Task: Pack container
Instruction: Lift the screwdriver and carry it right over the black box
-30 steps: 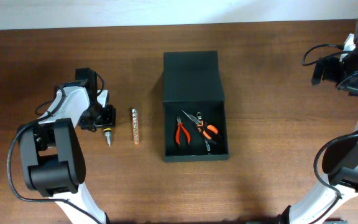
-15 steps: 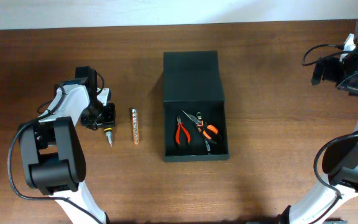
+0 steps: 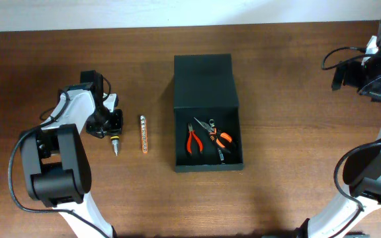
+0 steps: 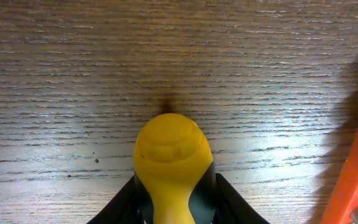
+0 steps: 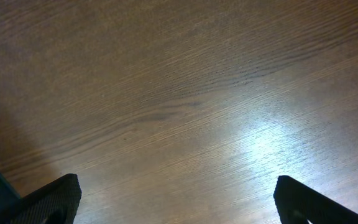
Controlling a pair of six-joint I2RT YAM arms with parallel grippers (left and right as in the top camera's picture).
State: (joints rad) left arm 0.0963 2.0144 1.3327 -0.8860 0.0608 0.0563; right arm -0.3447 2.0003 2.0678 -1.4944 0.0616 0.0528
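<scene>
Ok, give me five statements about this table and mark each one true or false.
1. The container has its lid shut. False: the flap stands open.
2. Orange-handled tools lie inside the container. True.
3. The bit strip lies in the container. False: it lies on the table, between the screwdriver and the container.
4. The right gripper holds a tool. False: it is open and empty.
5. The left gripper grips the screwdriver's yellow handle. True.

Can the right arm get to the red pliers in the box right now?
Probably yes: the box stands open, the pliers lie uncovered, and the right gripper is open and empty.
</scene>
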